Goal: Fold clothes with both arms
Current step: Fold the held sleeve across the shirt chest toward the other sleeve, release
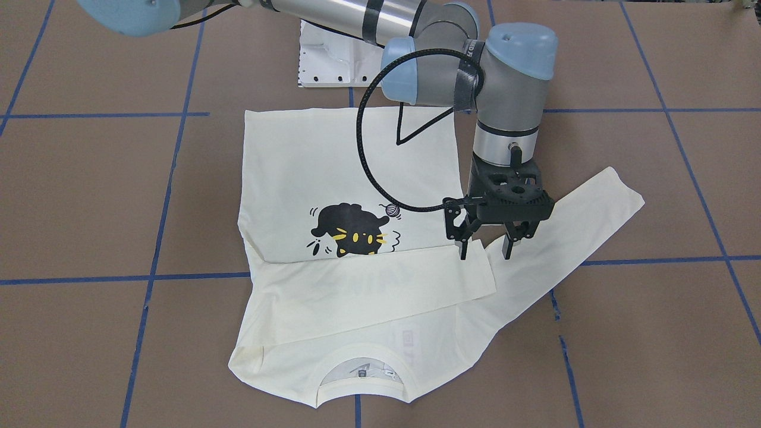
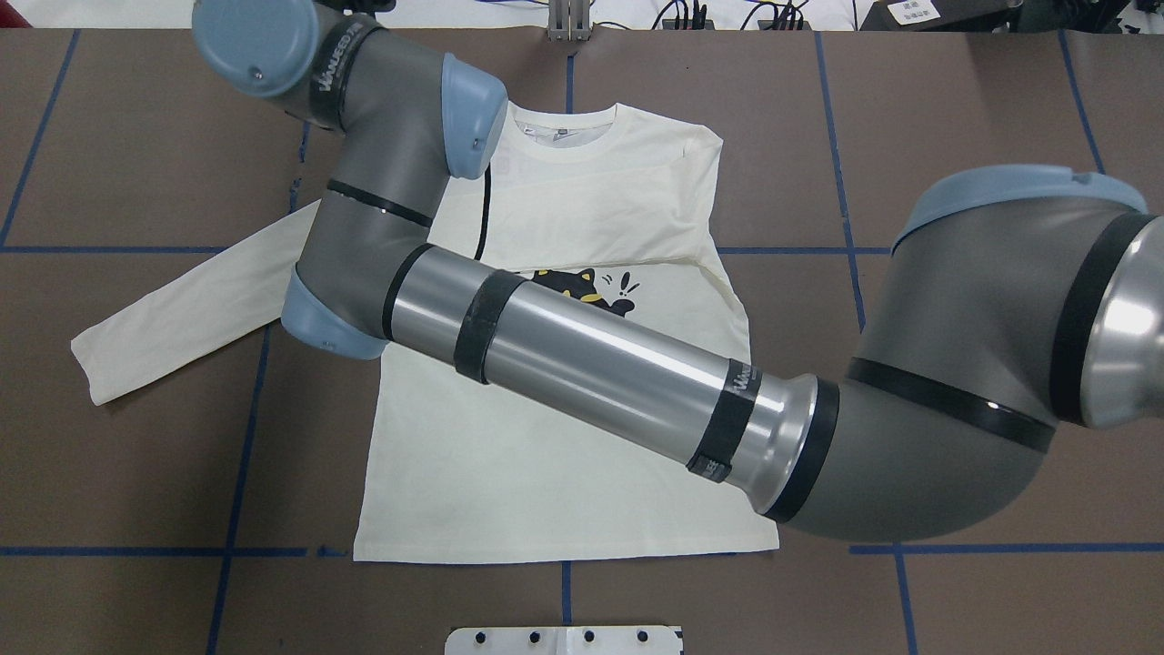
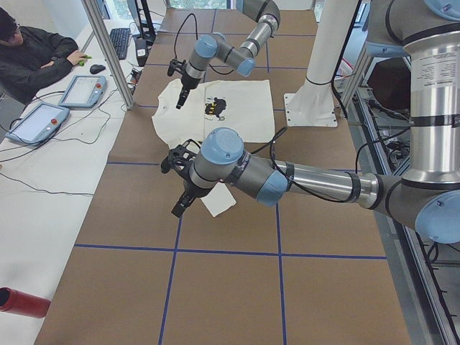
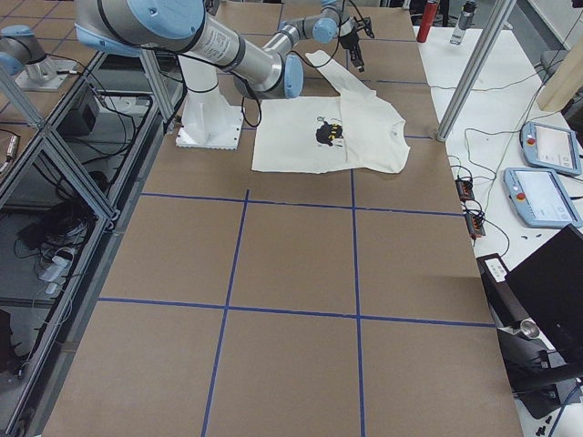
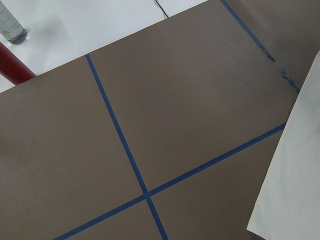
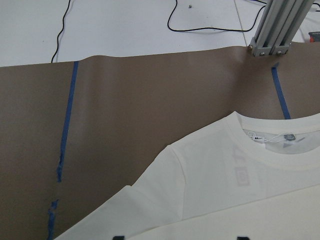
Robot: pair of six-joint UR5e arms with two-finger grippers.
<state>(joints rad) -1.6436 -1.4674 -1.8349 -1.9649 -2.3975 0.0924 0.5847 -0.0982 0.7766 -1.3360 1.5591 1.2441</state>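
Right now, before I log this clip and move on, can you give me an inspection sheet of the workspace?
Surface: brown table with a blue tape grid.
Job's things: T-shirt lies flat, cat print up; folded sleeve lies across the chest; other sleeve is stretched out to the robot's left.
Clutter: nothing seen on the brown surface.
Grippers: right gripper is open, over the shirt at the folded sleeve's end; contact unclear. Left gripper is out toward the stretched sleeve's end; it is open.
Cables: black cable loops from the right arm's wrist to its gripper, above the shirt.
Surroundings: person seated at a side bench with teach pendants; red bottle beside the table.
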